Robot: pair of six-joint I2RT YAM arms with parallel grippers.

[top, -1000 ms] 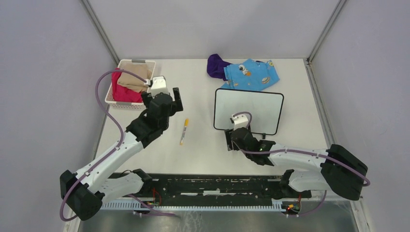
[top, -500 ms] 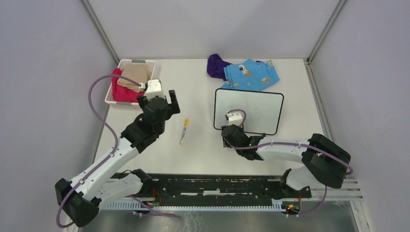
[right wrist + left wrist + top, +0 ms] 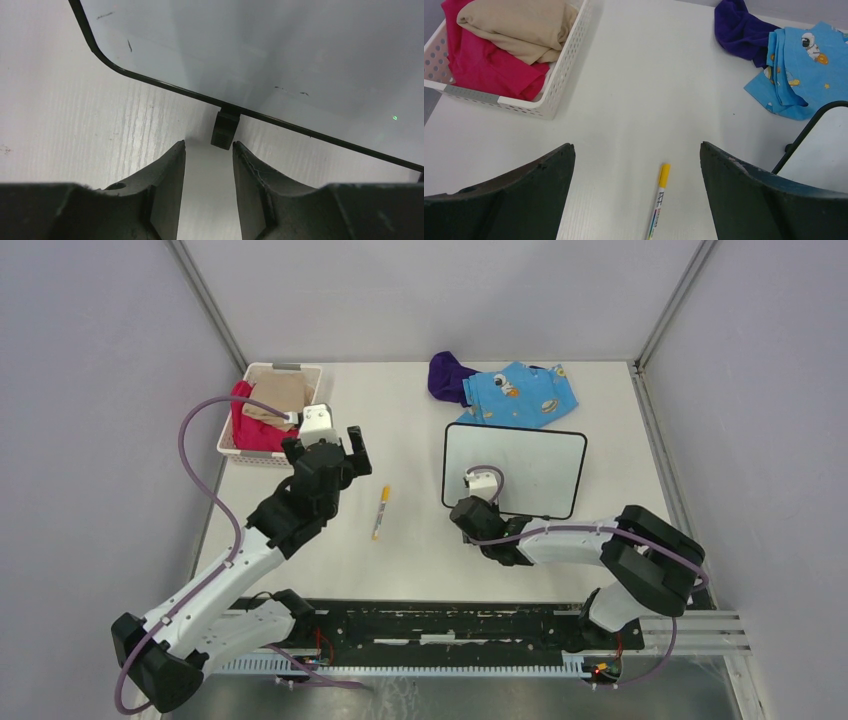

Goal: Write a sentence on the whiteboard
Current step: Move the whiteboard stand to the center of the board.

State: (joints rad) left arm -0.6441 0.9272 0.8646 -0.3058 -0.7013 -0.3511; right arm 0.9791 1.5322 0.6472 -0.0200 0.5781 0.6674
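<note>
- Table [image 3: 420, 440] – white, wood-grained top, under both grippers and bearing everything listed below.
- Whiteboard [image 3: 530, 455] – white face, thin black frame, rounded corners. It lies on the table directly ahead of the right gripper, its near edge just past the fingertips. In the right wrist view the face [image 3: 250, 45] shows only a few small dark flecks. From the left gripper, one corner [image 3: 811, 127] shows at the far right.
- Basket [image 3: 262, 370] – white, perforated, ahead and to the left of the left gripper and well apart from it. It holds a pink cloth [image 3: 479, 70] with a folded beige cloth [image 3: 519, 25] on top.
- Blue cloth [image 3: 525, 395] – patterned, ahead and to the right of the left gripper, beyond the board's far edge.
- Purple cloth [image 3: 447, 375] – bunched, touching the blue cloth's left side.
- Left gripper [image 3: 636, 150] – fingers spread wide, holding nothing, raised above the table.
- Right gripper [image 3: 207, 150] – low over the table, fingers parted by a narrow gap with nothing between them.
- Marker [image 3: 381, 511] – white barrel, yellow end pointing away. It lies flat on the table below the left gripper and between its fingers [image 3: 524, 190] in the wrist view, touching neither.
- Foot [image 3: 225, 129] – small black tab on the board's near edge, just ahead of the right gripper's gap and nearer its right finger. Whether it touches the finger cannot be told.
</note>
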